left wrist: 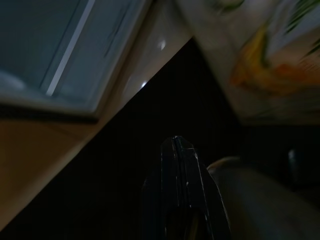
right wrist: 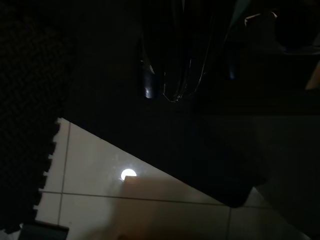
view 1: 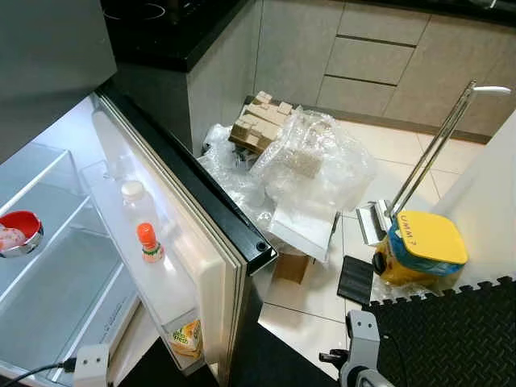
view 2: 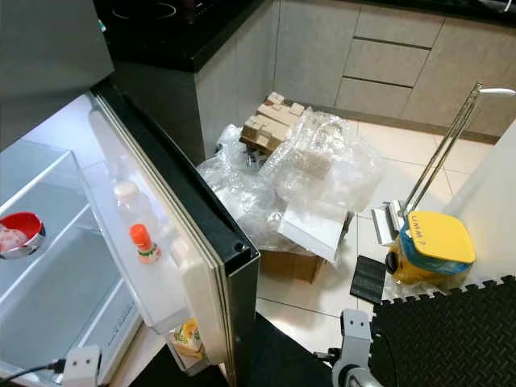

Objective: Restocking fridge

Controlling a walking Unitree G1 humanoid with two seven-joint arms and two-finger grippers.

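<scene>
Nearest the head camera, at 6 o'clock, the silver wrist of the right arm [view 1: 360, 355] hung idle above the floor tiles. The right gripper [right wrist: 172, 75] appeared in its wrist view as a dark shape over tile and black mat; whether its fingers were parted could not be told. The left gripper [left wrist: 176, 165] had its two fingers pressed together, grasping nothing, beside the lower edge of the fridge.

The fridge door [view 1: 173, 234] stood wide open, which exposed its rack for loading. That rack held a white-capped bottle [view 1: 133, 197] at 9 o'clock, an orange-capped bottle [view 1: 148, 243] just below it, and a yellow carton [view 1: 187, 337] in the lowest bin at 7 o'clock. A red bowl [view 1: 19, 232] sat on an inner shelf at far 9 o'clock, and the lower shelves looked largely bare, so restocking was judged to be at an early stage.

Outward, at 1 o'clock, crumpled plastic wrap [view 1: 310, 165] and cardboard pieces [view 1: 260, 121] lay heaped on the floor. A yellow floor cleaner [view 1: 419, 246] stood at 3 o'clock.
</scene>
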